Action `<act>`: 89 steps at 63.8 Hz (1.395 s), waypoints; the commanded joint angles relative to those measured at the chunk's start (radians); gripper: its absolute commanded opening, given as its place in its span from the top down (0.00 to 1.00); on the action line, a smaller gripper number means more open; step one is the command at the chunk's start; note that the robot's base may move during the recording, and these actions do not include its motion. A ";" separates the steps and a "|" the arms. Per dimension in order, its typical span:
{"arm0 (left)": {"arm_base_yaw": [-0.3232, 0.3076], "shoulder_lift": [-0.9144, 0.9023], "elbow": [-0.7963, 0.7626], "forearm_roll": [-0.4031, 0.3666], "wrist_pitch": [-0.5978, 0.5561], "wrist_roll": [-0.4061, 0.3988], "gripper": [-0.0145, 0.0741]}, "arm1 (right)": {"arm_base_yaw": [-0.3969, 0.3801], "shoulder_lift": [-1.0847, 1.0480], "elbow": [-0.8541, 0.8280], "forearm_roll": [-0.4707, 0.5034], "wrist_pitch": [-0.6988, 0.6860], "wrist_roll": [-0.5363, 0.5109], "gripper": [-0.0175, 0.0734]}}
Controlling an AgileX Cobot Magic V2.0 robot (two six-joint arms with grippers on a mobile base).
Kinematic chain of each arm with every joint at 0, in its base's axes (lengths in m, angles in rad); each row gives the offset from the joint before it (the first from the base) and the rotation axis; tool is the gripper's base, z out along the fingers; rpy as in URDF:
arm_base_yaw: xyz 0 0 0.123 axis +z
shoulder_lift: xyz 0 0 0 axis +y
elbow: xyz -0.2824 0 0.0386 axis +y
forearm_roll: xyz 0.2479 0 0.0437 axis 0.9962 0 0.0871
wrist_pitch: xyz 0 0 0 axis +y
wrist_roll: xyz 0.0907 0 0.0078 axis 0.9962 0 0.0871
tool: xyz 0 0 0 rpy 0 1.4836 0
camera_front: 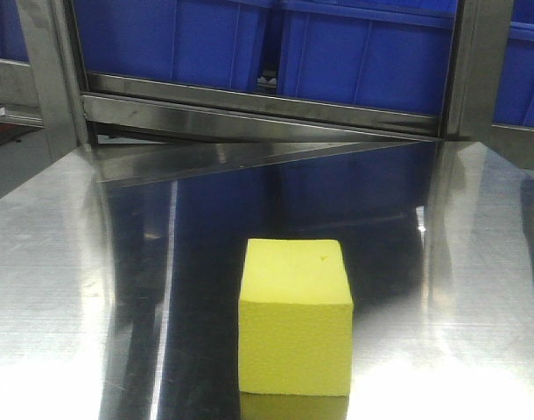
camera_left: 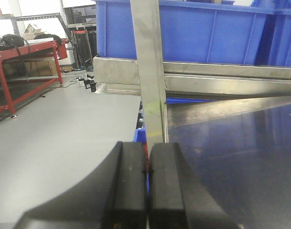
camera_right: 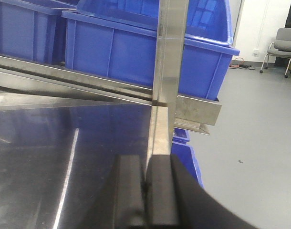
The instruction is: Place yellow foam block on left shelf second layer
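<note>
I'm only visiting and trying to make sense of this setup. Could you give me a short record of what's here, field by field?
Object: yellow foam block, roughly a cube, small nick on top
Resting on: shiny steel surface, standing alone, nothing touching it
Behind it: blue bins side by side
Left end effector: closed, nothing in it, facing a steel upright
Right end effector: closed, nothing in it, facing a steel post
Block picked up: not yet
</note>
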 commanded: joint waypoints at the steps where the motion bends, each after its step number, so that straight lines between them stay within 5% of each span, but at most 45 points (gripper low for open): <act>1: -0.006 -0.020 0.026 -0.005 -0.083 -0.004 0.70 | 0.002 -0.019 -0.023 -0.009 -0.091 -0.002 0.75; 32: -0.006 -0.020 0.026 -0.005 -0.083 -0.004 0.70 | 0.035 0.089 -0.153 -0.061 0.059 -0.002 0.75; 60: -0.006 -0.020 0.026 -0.005 -0.083 -0.004 0.70 | 0.272 0.439 -0.325 -0.061 0.080 0.024 0.73; 70: -0.006 -0.020 0.026 -0.005 -0.083 -0.004 0.70 | 0.334 0.571 -0.383 -0.061 0.088 0.075 0.54; 84: -0.006 -0.020 0.026 -0.005 -0.083 -0.004 0.70 | 0.424 0.746 -0.476 -0.061 0.116 0.246 0.11; 89: -0.006 -0.020 0.026 -0.005 -0.083 -0.004 0.70 | 0.455 0.802 -0.521 -0.062 0.179 0.329 0.12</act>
